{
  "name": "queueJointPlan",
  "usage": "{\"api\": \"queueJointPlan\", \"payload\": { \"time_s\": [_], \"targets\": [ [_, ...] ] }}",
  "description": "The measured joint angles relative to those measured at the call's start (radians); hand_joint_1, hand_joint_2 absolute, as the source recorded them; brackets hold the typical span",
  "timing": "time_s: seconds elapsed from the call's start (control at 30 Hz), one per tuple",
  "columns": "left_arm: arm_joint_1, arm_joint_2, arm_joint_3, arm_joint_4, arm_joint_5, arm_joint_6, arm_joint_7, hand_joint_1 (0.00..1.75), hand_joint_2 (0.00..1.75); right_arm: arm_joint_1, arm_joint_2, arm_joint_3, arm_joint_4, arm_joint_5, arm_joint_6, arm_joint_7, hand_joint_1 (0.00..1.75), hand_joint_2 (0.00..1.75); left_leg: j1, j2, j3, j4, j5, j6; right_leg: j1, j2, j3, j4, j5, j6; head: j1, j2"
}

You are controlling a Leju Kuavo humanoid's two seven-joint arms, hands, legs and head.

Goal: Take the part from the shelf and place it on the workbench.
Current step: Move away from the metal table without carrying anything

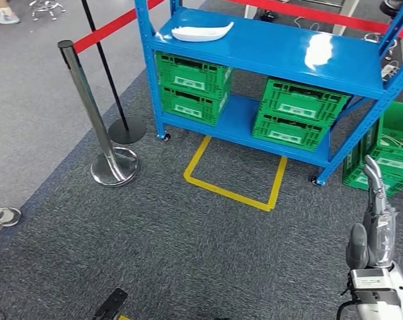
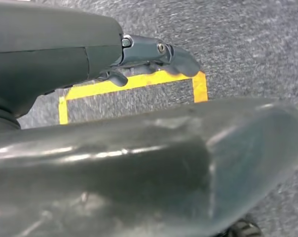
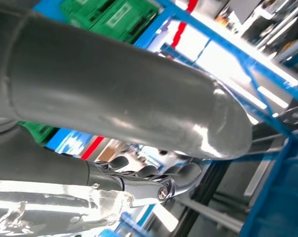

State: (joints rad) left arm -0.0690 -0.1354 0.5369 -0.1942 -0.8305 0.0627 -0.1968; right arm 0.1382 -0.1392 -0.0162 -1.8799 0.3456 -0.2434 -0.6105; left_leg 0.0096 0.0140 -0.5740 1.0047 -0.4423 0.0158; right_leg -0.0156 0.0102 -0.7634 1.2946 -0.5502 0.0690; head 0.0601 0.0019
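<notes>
A white, flat, boat-shaped part (image 1: pixel 202 31) lies on the top board of the blue shelf (image 1: pixel 270 50), near its left end. My right hand (image 1: pixel 375 217) is raised at the lower right of the head view, well short of the shelf, fingers straight and holding nothing. In the right wrist view its dark fingers (image 3: pixel 155 180) stretch out side by side toward the shelf frame. My left hand (image 2: pixel 155 57) hangs over the grey carpet with its fingers extended and nothing in them.
Green crates (image 1: pixel 192 87) (image 1: pixel 295 113) fill the lower shelf, and another green crate (image 1: pixel 391 150) stands on the floor at the right. A yellow tape outline (image 1: pixel 229 190) marks the carpet before the shelf. A chrome stanchion (image 1: pixel 96 120) with a red belt stands left. A person's shoe (image 1: pixel 5 215) is at the left edge.
</notes>
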Motion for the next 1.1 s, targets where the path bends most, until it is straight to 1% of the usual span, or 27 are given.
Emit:
{"api": "queueJointPlan", "payload": {
  "time_s": [0.03,0.07,0.1,0.13,0.17,0.2,0.23,0.3,0.33,0.37,0.4,0.43,0.47,0.5,0.53,0.57,0.6,0.63,0.67,0.7,0.73,0.77,0.83,0.87,0.93,1.03,1.1],
  "targets": [
    [0.001,0.0,0.0,0.0,0.0,0.0,0.0,0.0,0.0,0.002,0.0,0.0,0.001,0.0,0.0,0.0,0.0,0.0,-0.001,0.012,0.001,0.0,-0.001,0.0,0.0,-0.003,-0.002,0.01,0.004,0.0,0.0,0.0],
    [0.0,0.0,0.0,0.0,0.0,0.0,0.0,0.0,0.0,0.003,0.0,0.0,0.001,0.0,0.0,0.0,0.0,0.0,-0.001,0.021,0.002,0.0,-0.002,-0.001,0.0,-0.005,0.017,-0.019,0.024,0.0,0.0,0.0],
    [-0.001,0.0,0.0,0.0,0.0,0.0,0.0,0.0,0.0,0.003,0.0,0.001,0.001,0.0,0.0,0.0,0.0,0.0,-0.001,0.029,0.006,0.001,-0.005,-0.003,0.0,-0.011,0.056,-0.083,0.056,0.0,0.0,0.0],
    [-0.002,0.0,0.0,0.0,0.0,0.0,0.0,0.0,0.0,0.003,0.0,0.001,0.001,0.0,0.0,0.0,0.0,0.0,-0.001,0.035,0.009,0.001,-0.007,-0.007,0.001,-0.023,0.097,-0.154,0.081,-0.001,0.0,0.0],
    [-0.002,0.0,0.0,0.0,0.0,0.0,0.0,0.0,0.0,0.003,0.0,0.001,0.001,0.0,0.0,0.0,0.0,0.0,-0.003,0.039,0.013,0.002,-0.01,-0.011,0.002,-0.03,0.133,-0.211,0.1,-0.006,0.0,0.0],
    [-0.003,0.0,0.0,0.0,0.0,0.0,0.0,0.0,0.0,0.003,0.0,0.001,0.001,0.0,0.0,0.0,0.0,0.0,-0.005,0.043,0.016,0.002,-0.012,-0.017,0.004,-0.036,0.156,-0.248,0.11,-0.011,-0.001,0.0],
    [-0.003,0.0,0.0,0.0,0.0,0.0,0.0,0.0,0.0,0.003,0.0,0.001,0.001,0.0,0.001,0.0,0.0,0.0,-0.007,0.046,0.017,0.002,-0.012,-0.022,0.006,-0.036,0.162,-0.259,0.11,-0.018,-0.001,0.0],
    [-0.003,0.0,0.0,0.0,0.0,0.0,0.001,0.0,0.0,0.004,0.0,0.001,0.0,0.0,0.001,0.0,0.0,0.0,-0.005,0.052,0.018,0.0,-0.012,-0.033,0.007,-0.022,0.16,-0.26,0.113,-0.032,-0.002,0.0],
    [-0.003,0.0,0.0,0.0,0.0,0.0,0.002,0.0,0.0,0.004,0.0,0.001,0.0,0.0,0.001,0.0,0.0,0.0,-0.003,0.046,0.016,0.005,-0.018,-0.039,0.006,-0.016,0.16,-0.262,0.115,-0.038,-0.003,0.0],
    [-0.004,0.0,0.0,0.0,0.0,0.0,0.002,0.0,0.0,0.004,0.0,0.001,-0.001,0.0,0.0,0.0,0.0,0.0,-0.002,0.035,0.006,0.026,-0.033,-0.044,0.004,-0.01,0.16,-0.264,0.117,-0.044,-0.004,0.0],
    [-0.004,0.0,0.0,0.0,0.0,0.0,0.002,0.0,0.0,0.004,0.0,0.001,-0.001,0.0,0.0,0.0,0.0,0.0,-0.001,0.02,-0.013,0.068,-0.057,-0.049,0.002,-0.005,0.161,-0.266,0.119,-0.049,-0.005,0.0],
    [-0.003,0.0,0.0,0.0,0.0,0.0,0.002,0.0,0.0,0.003,0.0,0.001,-0.002,0.0,0.0,0.0,0.0,0.0,-0.001,0.006,-0.043,0.129,-0.088,-0.051,0.001,0.0,0.16,-0.266,0.119,-0.052,-0.007,0.0],
    [-0.002,0.0,0.0,0.0,0.0,0.0,0.002,0.0,0.0,0.003,0.0,0.001,-0.001,0.0,0.0,0.0,0.0,0.0,-0.001,0.0,-0.079,0.198,-0.117,-0.053,0.002,0.005,0.16,-0.266,0.119,-0.055,-0.008,0.0],
    [0.0,0.0,0.0,0.0,0.0,0.0,0.002,0.0,0.0,0.004,0.0,0.001,-0.001,0.0,0.0,0.0,0.0,0.0,-0.001,-0.003,-0.109,0.254,-0.134,-0.054,0.002,0.01,0.16,-0.266,0.118,-0.057,-0.008,0.0],
    [0.002,0.0,0.0,0.0,0.0,0.0,0.002,0.0,0.0,0.004,0.0,0.001,-0.001,0.001,0.0,0.0,0.0,0.0,-0.001,-0.004,-0.127,0.28,-0.132,-0.053,0.002,0.017,0.16,-0.266,0.118,-0.057,-0.008,0.0],
    [0.002,0.0,0.0,0.0,0.0,0.0,0.002,0.0,0.0,0.005,0.0,0.001,-0.001,0.001,0.0,0.0,0.0,0.0,0.0,-0.005,-0.125,0.267,-0.109,-0.052,0.002,0.023,0.16,-0.265,0.118,-0.057,-0.008,0.0],
    [0.002,0.001,0.0,0.0,0.0,0.0,0.002,0.0,0.0,0.005,0.0,0.001,-0.001,0.001,0.0,0.0,0.0,0.0,0.0,-0.007,-0.106,0.218,-0.073,-0.05,0.002,0.029,0.162,-0.265,0.118,-0.057,-0.008,0.0],
    [0.001,0.001,0.0,0.0,0.0,0.0,0.002,0.0,0.0,0.005,0.0,0.001,-0.001,0.001,0.0,0.0,0.0,0.0,0.0,-0.01,-0.076,0.151,-0.034,-0.048,0.001,0.034,0.163,-0.265,0.117,-0.055,-0.009,0.0],
    [0.0,0.001,0.0,0.0,0.0,0.0,0.002,0.0,0.0,0.005,0.0,0.001,-0.001,0.001,0.0,0.0,0.0,0.0,0.001,-0.016,-0.046,0.084,-0.008,-0.045,0.003,0.038,0.163,-0.263,0.116,-0.05,-0.01,0.0],
    [-0.002,0.001,0.0,0.0,0.0,0.0,0.002,0.0,0.0,0.005,0.0,0.001,-0.001,0.001,0.0,0.0,0.0,0.0,0.002,-0.02,-0.024,0.036,0.007,-0.043,0.005,0.041,0.161,-0.261,0.114,-0.046,-0.009,0.0],
    [-0.002,0.0,0.0,0.0,-0.001,0.0,0.002,0.0,0.0,0.005,0.0,0.001,-0.001,0.001,-0.001,0.0,0.0,0.0,0.003,-0.025,-0.013,0.008,0.012,-0.043,0.008,0.042,0.159,-0.259,0.113,-0.049,-0.01,0.0],
    [-0.002,-0.001,0.0,0.0,-0.002,0.0,0.002,0.0,0.0,0.006,0.0,0.002,-0.002,0.001,-0.001,0.0,0.0,0.0,0.003,-0.026,-0.01,-0.002,0.01,-0.042,0.01,0.043,0.157,-0.258,0.111,-0.054,-0.01,0.0],
    [-0.002,-0.001,0.0,0.0,-0.004,0.0,0.002,0.0,0.0,0.007,0.0,0.002,-0.002,0.001,-0.002,0.0,0.0,0.0,0.001,-0.026,-0.01,-0.002,0.011,-0.041,0.01,0.042,0.157,-0.265,0.113,-0.064,-0.01,0.0],
    [-0.001,0.0,0.001,0.0,-0.004,0.001,0.002,0.0,0.0,0.007,0.0,0.003,-0.002,0.001,-0.003,0.0,0.0,0.0,0.0,-0.027,-0.01,-0.002,0.011,-0.038,0.009,0.04,0.157,-0.269,0.114,-0.062,-0.009,0.0],
    [-0.002,0.001,0.001,0.0,-0.005,0.001,0.002,0.0,0.0,0.007,0.0,0.003,-0.002,0.001,-0.004,0.0,0.0,0.0,-0.001,-0.027,-0.009,-0.002,0.011,-0.033,0.009,0.039,0.16,-0.276,0.117,-0.052,-0.01,0.0],
    [-0.001,0.0,0.001,0.0,-0.006,0.001,0.002,0.0,0.0,0.008,0.0,0.003,-0.002,0.001,-0.005,0.0,0.0,0.0,-0.002,-0.027,-0.01,-0.001,0.012,-0.028,0.008,0.039,0.169,-0.282,0.123,-0.039,-0.01,0.0],
    [-0.001,0.001,0.001,0.0,-0.006,0.001,0.002,0.0,0.0,0.009,0.0,0.003,-0.002,0.001,-0.006,0.0,0.0,0.0,-0.002,-0.027,-0.011,-0.001,0.012,-0.027,0.007,0.039,0.171,-0.283,0.124,-0.032,-0.01,0.0]
  ]
}}
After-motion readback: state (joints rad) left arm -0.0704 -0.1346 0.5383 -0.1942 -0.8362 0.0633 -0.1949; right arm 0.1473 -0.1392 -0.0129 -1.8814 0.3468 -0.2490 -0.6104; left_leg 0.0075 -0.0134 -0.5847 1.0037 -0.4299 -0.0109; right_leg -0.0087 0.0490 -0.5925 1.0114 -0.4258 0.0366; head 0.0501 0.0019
